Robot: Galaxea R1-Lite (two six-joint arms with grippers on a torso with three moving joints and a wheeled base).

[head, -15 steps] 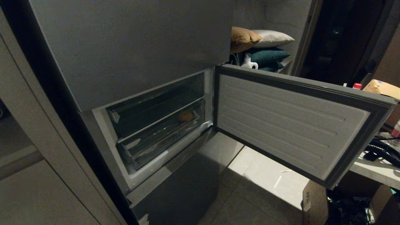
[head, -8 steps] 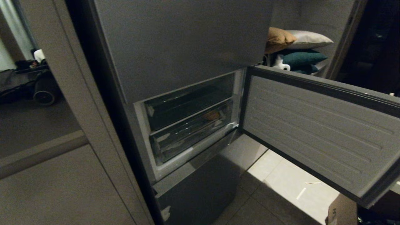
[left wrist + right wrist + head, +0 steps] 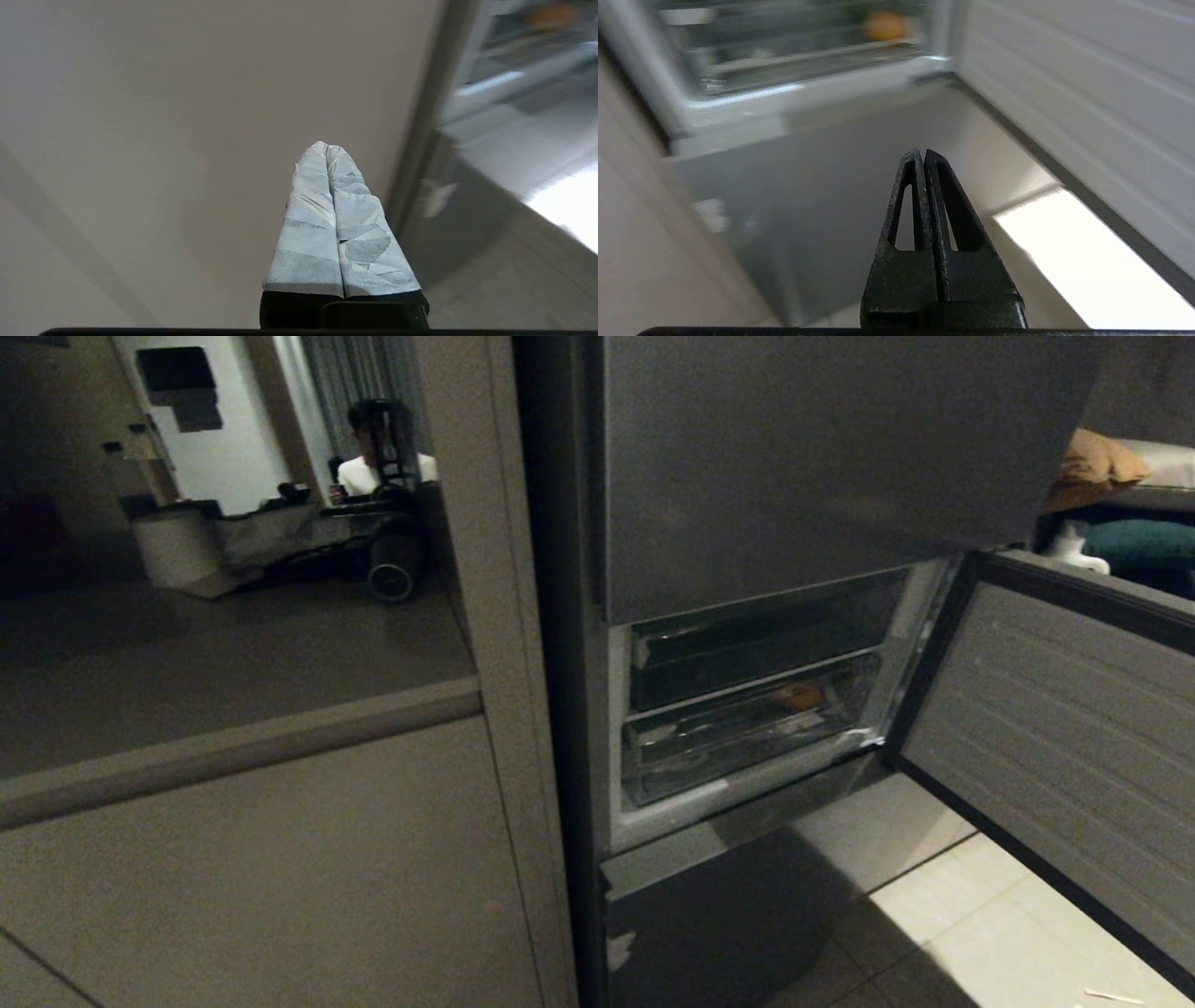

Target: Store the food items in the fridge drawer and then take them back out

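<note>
The fridge drawer is the lower of two clear bins in the open compartment, pushed in, with whitish tape scraps on its front. A tan-brown potato shows through the drawer's clear wall near its right end. In the right wrist view it is a blurred orange blob. Neither arm appears in the head view. My left gripper, its fingers wrapped in pale tape, is shut on nothing in front of a beige cabinet panel. My right gripper is shut and empty, low in front of the fridge and well short of the drawer.
The compartment's door stands swung open to the right over the tiled floor. A grey lower panel with a tape scrap lies under the compartment. Beige cabinets fill the left. A person sits far back.
The whole head view has swung left, so the fridge now sits further right in the picture and a room at the far left has come into view. The camera moved; the things did not.
</note>
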